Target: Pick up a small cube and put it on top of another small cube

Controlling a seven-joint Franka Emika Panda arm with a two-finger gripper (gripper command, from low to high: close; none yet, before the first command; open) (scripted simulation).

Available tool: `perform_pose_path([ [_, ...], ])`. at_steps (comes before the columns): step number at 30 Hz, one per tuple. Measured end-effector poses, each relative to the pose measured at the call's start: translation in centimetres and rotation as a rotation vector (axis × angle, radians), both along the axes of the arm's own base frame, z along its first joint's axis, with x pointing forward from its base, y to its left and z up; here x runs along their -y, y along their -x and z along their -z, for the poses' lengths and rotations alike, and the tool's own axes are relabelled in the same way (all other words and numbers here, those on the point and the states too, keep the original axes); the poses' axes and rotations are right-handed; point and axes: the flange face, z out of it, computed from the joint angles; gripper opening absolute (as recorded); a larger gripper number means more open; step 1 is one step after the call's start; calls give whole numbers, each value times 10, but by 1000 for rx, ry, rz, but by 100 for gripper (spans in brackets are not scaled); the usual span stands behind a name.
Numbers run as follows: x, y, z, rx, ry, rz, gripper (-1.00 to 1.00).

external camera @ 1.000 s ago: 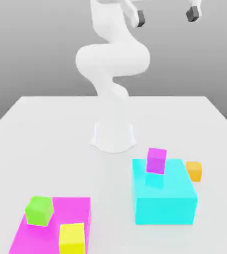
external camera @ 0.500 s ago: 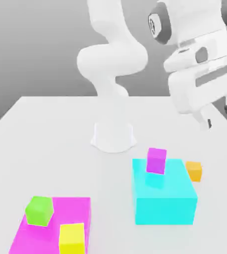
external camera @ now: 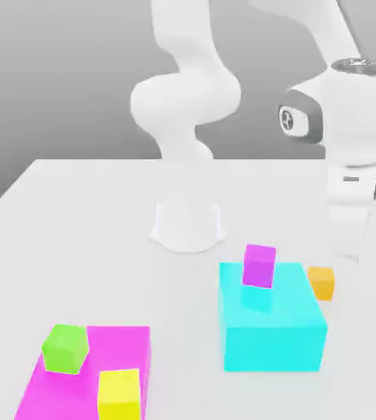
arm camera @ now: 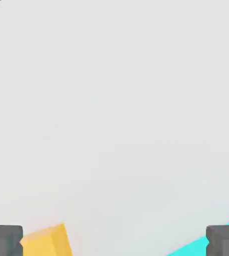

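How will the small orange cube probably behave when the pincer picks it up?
The small orange cube has flat faces, so it should sit still and not roll. It looks rigid, so the open pincer can probably squeeze it without bending. It seems light, far smaller than the cyan block beside it.

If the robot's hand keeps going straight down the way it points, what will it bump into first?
Probably the bare white table. The open hand points down with the small orange cube beside one finger, not squarely between them, though depth is hard to judge.
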Motion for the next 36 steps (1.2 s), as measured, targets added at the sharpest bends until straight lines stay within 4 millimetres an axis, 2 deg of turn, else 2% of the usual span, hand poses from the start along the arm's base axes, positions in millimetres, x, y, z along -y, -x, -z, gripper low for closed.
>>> perform_pose_path([
  [8,-1,59,47,2,109,-220,0],
  [24,-9,46,73,28,108,-241,0],
  [36,-1,60,114,8,116,-238,0],
])
